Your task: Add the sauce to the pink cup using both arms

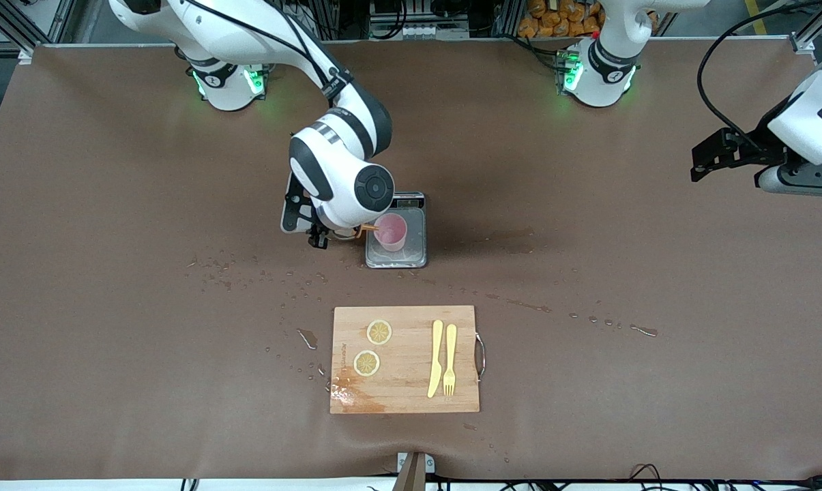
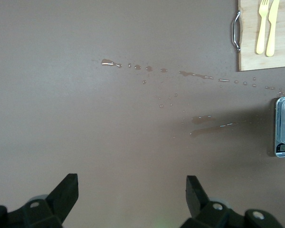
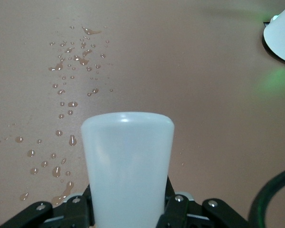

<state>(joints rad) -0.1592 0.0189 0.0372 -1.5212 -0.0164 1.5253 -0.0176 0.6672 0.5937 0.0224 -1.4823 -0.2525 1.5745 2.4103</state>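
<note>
The pink cup (image 1: 391,232) stands upright on a small metal scale (image 1: 414,256) in the middle of the table. My right gripper (image 1: 329,235) is beside the cup and shut on the sauce bottle (image 3: 127,161), whose whitish body fills the right wrist view. The bottle lies tilted, and its orange nozzle (image 1: 368,228) reaches the cup's rim; the wrist hides most of the bottle in the front view. My left gripper (image 1: 707,160) waits open and empty above the table at the left arm's end, its fingers wide apart in the left wrist view (image 2: 132,190).
A wooden cutting board (image 1: 405,359) with two lemon slices (image 1: 379,332), a yellow knife (image 1: 436,358) and a fork (image 1: 449,359) lies nearer the front camera than the scale. Spilled drops (image 1: 247,276) dot the brown table between them. The scale's edge (image 2: 284,128) shows in the left wrist view.
</note>
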